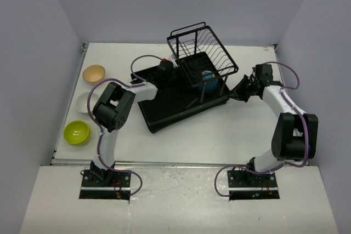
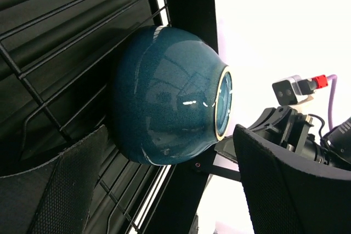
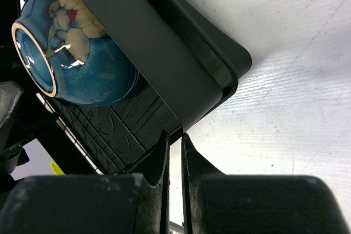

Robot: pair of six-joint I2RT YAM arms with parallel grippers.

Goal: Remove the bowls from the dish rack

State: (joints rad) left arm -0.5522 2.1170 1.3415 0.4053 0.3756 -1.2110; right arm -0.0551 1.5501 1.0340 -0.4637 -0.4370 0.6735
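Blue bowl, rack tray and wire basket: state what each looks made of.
Blue bowl: likely glazed ceramic. It has a glossy speckled surface with sharp highlights and a pale foot ring.
Rack tray: probably moulded plastic. It is matte black with a rounded rim and a ribbed floor.
Wire basket: seems to be coated metal wire. The rods are thin and black, but the coating is uncertain.

A flat white counter (image 1: 208, 135) fills the middle of a three-sided booth of plain, pale lavender-grey panels: a back wall (image 1: 181, 4), a left wall (image 1: 33, 69) and a right wall (image 1: 323, 53). The light is soft and even, and shadows are faint. Along the near edge, a thin metal strip (image 1: 181, 164) borders a light grey front ledge (image 1: 175, 212).
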